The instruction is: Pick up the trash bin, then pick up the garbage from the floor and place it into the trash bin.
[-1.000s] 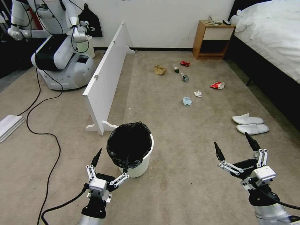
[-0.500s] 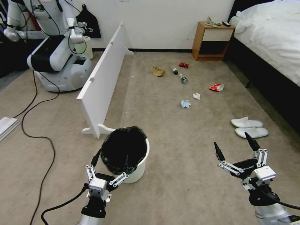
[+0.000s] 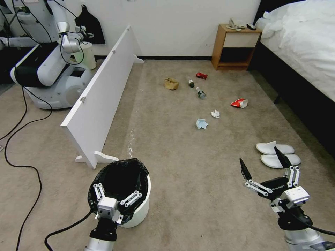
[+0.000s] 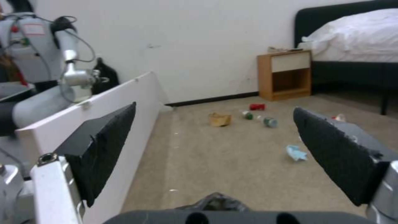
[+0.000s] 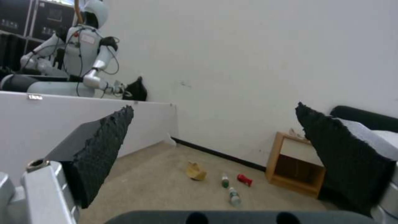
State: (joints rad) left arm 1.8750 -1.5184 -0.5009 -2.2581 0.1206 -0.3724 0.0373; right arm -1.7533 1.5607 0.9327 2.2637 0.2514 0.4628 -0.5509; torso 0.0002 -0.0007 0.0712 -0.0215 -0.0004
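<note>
The left gripper [image 3: 118,183] hangs wide open over the trash bin [image 3: 139,212] at seven o'clock on the carpet, gripping nothing, its tips above the black bag [image 3: 120,177] (contents too dark to tell). The right gripper [image 3: 261,159] sits at five o'clock, spread wide and empty, beside two white slippers [image 3: 275,153]. Mask [image 3: 201,123], tissue [image 3: 215,113], snack packet [image 3: 239,103] and bottles [image 3: 200,93] lie toward twelve o'clock.

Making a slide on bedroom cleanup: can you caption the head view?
Open left gripper over the black-lined trash bin; open right gripper near white slippers; litter scattered on carpet.
</note>
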